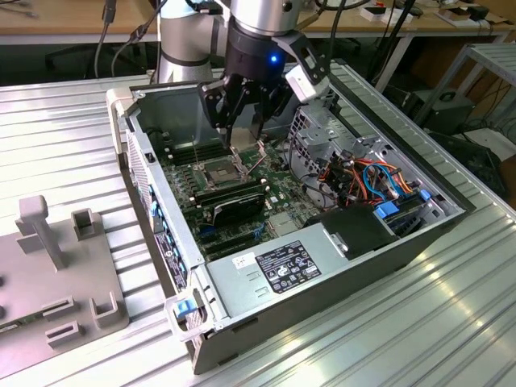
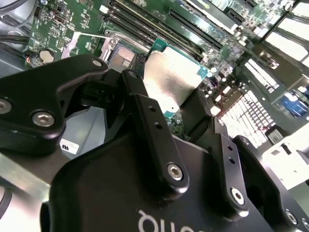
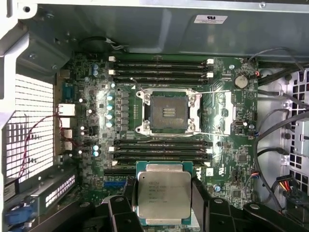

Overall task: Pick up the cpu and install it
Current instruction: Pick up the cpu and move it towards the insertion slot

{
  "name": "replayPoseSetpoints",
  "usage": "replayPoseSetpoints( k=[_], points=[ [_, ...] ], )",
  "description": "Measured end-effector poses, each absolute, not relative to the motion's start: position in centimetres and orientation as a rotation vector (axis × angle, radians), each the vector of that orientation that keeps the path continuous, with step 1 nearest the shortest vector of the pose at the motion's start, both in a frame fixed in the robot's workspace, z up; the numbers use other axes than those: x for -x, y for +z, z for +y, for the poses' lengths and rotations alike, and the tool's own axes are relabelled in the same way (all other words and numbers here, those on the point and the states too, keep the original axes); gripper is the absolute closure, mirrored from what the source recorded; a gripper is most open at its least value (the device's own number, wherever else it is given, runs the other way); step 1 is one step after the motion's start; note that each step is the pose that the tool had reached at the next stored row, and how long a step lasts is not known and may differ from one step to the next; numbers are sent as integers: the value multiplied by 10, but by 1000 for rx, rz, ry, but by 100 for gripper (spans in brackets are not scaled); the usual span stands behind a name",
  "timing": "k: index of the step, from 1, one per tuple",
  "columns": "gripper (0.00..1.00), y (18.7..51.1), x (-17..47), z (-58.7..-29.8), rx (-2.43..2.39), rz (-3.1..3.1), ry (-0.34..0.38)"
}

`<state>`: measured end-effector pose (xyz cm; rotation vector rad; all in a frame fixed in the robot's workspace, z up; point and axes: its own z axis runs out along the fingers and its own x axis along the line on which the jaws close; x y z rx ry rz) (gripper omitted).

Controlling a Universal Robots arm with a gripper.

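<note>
So the arm's hand (image 1: 244, 127) is down inside the open PC case (image 1: 339, 278), hanging just over the motherboard (image 3: 231, 145). It's pinching the cpu (image 3: 163, 198) by two opposite edges. In the first wrist view you can see a black finger (image 3: 121, 209) on either side of the chip, with its silver-grey lid facing the camera. In the second wrist view, the cpu (image 2: 171, 79) sits clamped between the fingers (image 2: 145, 111) with the green board behind it.

The chip isn't in the socket (image 3: 168, 113). It's up in the air in the hand's grip, clear of the board. In the first wrist view it covers part of the nearer row of RAM slots (image 3: 161, 147), and the socket lies beyond that row. The socket is open and empty, contacts showing in the middle, with thin metal lever rods sticking out beside it. There's another row of RAM slots (image 3: 161, 67) on the far side of the socket.

Other stuff in the exterior view: the power supply (image 1: 282, 266) at the near end of the case, and a tangle of orange and blue cables (image 1: 363, 177) toward the exterior view's right. The case sits on a ribbed metal bench (image 1: 64, 121). A grey fixture block (image 1: 56, 266) is off to the exterior view's left.
</note>
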<state>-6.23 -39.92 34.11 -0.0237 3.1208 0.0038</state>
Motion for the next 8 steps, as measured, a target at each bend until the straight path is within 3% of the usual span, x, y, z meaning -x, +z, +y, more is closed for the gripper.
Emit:
replayPoseSetpoints(
  k=[8],
  points=[
    [45, 334, 58, -387, 24, 3121, 4]
  ],
)
